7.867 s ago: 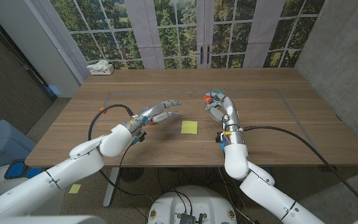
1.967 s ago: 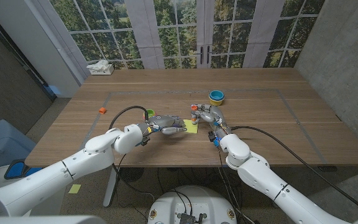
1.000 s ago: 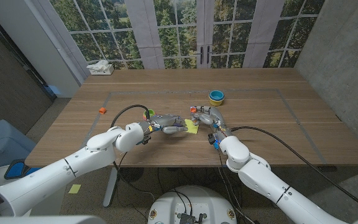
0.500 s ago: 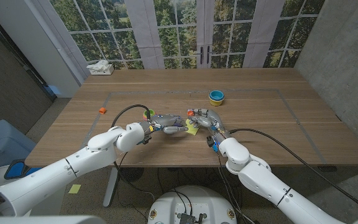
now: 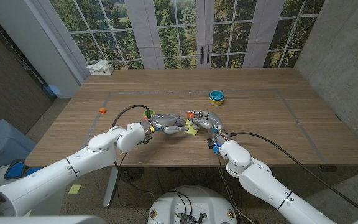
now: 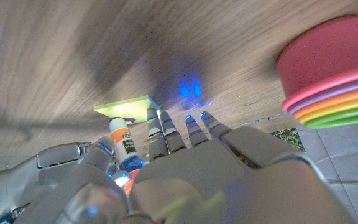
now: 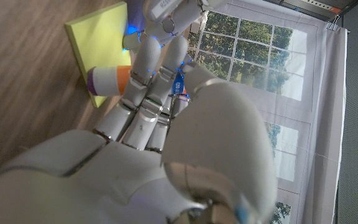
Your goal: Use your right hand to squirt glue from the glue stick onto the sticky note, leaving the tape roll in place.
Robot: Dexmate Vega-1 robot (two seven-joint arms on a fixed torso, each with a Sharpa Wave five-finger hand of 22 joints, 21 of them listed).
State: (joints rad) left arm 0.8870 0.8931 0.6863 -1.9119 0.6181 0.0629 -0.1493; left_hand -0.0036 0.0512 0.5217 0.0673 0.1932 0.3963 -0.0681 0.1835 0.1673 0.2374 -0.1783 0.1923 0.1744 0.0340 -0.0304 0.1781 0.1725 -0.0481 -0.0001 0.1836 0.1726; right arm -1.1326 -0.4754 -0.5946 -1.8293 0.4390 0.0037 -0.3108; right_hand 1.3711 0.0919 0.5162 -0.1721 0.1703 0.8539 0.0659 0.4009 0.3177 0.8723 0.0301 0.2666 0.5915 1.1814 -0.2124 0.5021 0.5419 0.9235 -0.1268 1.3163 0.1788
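Note:
The yellow sticky note (image 5: 192, 130) lies on the table between my two hands. My right hand (image 5: 206, 120) grips the glue stick (image 5: 191, 114), a white tube with an orange end, and holds it tilted over the note's far edge. In the right wrist view the glue stick (image 7: 108, 80) points at the sticky note (image 7: 98, 40) from my right hand (image 7: 148, 149). My left hand (image 5: 169, 124) reaches in with fingers stretched out, their tips at the note's left edge, holding nothing. The blue tape roll (image 5: 216, 96) sits further back on the right, apart from both hands.
A rainbow-coloured stack (image 5: 148, 113) stands just behind my left hand and appears as the same stack (image 6: 331, 74) in the left wrist view. A small orange block (image 5: 102, 110) lies at the left. A tissue box (image 5: 100, 68) sits at the far left corner.
My right hand has come from the tape roll to the note with the glue stick, edging left in the last second. My left hand moved right to the note's edge.

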